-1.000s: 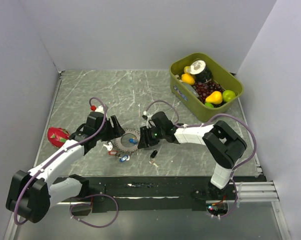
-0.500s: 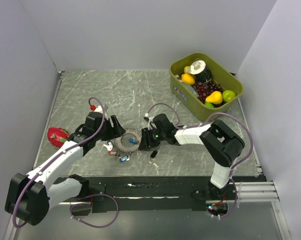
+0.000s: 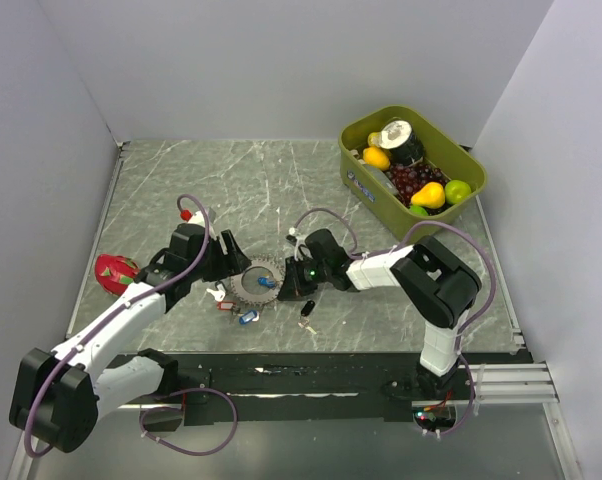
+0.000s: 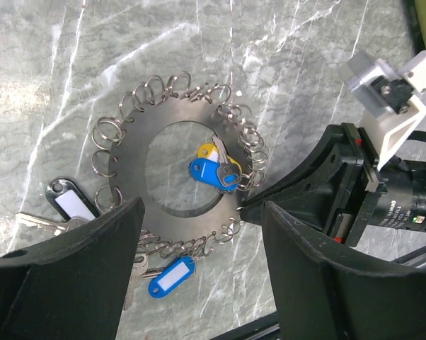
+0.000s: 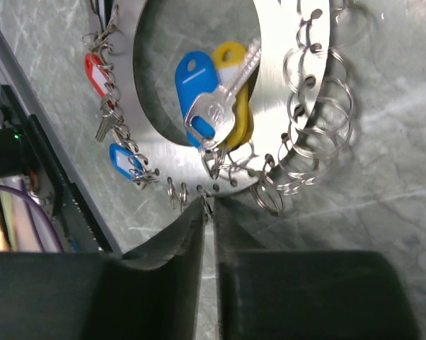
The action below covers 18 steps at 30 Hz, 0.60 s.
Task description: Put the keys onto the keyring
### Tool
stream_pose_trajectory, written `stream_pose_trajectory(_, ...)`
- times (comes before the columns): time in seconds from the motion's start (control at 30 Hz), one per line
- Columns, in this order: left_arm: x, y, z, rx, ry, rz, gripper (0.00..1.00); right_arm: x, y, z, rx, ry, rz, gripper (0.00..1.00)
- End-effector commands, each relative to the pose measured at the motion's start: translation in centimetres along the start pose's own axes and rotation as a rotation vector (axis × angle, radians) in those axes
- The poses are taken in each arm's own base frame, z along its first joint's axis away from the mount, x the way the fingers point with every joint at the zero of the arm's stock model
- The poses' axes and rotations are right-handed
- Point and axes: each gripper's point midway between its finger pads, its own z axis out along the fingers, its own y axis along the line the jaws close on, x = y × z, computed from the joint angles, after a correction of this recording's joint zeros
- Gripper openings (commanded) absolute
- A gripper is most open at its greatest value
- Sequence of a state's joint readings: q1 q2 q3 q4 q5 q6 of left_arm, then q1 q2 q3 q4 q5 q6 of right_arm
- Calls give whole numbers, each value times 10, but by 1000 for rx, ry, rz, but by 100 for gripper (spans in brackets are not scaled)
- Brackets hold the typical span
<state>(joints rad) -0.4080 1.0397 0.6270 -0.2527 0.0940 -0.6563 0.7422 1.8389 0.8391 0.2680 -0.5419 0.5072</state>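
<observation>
Right pincer (image 5: 207, 212) is clenched to a thin slit on a small split ring at the keyring's (image 4: 131, 163) right rim. Left pincer (image 4: 202, 212) hangs released over the keyring's left edge. Inside the keyring's hole a blue-tagged key (image 4: 209, 172) lies on a yellow one. Another blue key (image 4: 172, 275) lies at its near edge, and a black key (image 3: 306, 308) lies near-right of it on the desk (image 3: 181, 190). Well apart, far right of the keyring, a green bin (image 3: 366, 180) holds grapes (image 3: 409, 180), yellow fruit (image 3: 429, 195) and a green fruit (image 3: 458, 189).

The right hand (image 5: 208, 207) pinches the keyring (image 5: 280, 85) at its edge, near the blue-tagged key (image 5: 193, 81).
</observation>
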Motion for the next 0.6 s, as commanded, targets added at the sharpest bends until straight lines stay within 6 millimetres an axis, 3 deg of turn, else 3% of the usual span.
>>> stream_pose_trajectory(0.0,-19,-19,-10,67,-60,28,73,5,-9,0,24,4,-1,6)
stream_pose_trajectory(0.03,-20,-20,-11,72,-64,30,73,6,-9,-1,26,6,-12,0)
stream_pose_trajectory(0.27,-33,-35,-24,122,-97,90,73,-15,13,-31,38,-30,-154,0)
stream_pose_trajectory(0.37,-42,-48,-35,177,-117,139,73,-28,33,-53,20,-51,-252,0)
stream_pose_trajectory(0.4,-42,-58,-42,232,-118,163,73,-40,48,-65,-3,-89,-297,0)
stream_pose_trajectory(0.43,-47,-67,-48,269,-140,187,73,-38,52,-71,-6,-70,-334,0)
stream_pose_trajectory(0.47,-49,-73,-54,305,-149,216,73,-49,70,-85,-40,-104,-383,0)
stream_pose_trajectory(0.53,-52,-96,-74,424,-178,280,73,-52,83,-99,-59,-109,-442,0)
stream_pose_trajectory(0.57,-53,-103,-81,464,-187,318,74,-61,101,-113,-90,-144,-483,0)
